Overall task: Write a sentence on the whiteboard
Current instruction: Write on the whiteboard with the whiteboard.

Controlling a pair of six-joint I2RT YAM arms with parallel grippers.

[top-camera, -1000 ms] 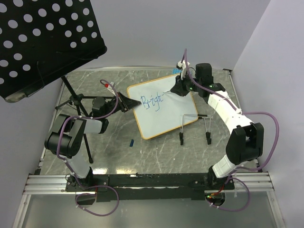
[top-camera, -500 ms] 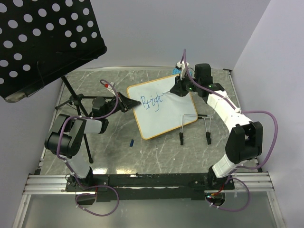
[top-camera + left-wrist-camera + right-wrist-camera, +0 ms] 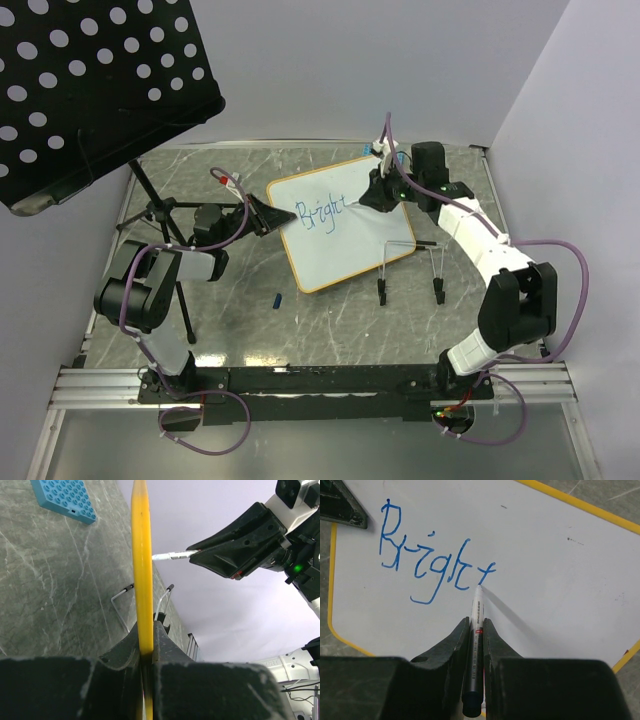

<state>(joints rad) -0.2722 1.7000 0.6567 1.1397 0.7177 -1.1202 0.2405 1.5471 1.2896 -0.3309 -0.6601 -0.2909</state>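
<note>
We note whiteboard [image 3: 360,235] at table [image 3: 330,320] centre, skewed, corners toward 1 and 7 o'clock.

Left arm: reaches low from 8 o'clock, forearm near level. Left gripper [image 3: 268,216] clamped tight on board's yellow rim, at board's 9 o'clock side.

Right arm: rises from 4 o'clock, elbow high, forearm pointing toward 10 o'clock over board's far corner. Right gripper [image 3: 476,622] pinched narrow on marker [image 3: 478,602], tip touching board just past final "t".

Sentence [image 3: 427,565]: we read only "Bright", blue cursive, beside left claw.
</note>
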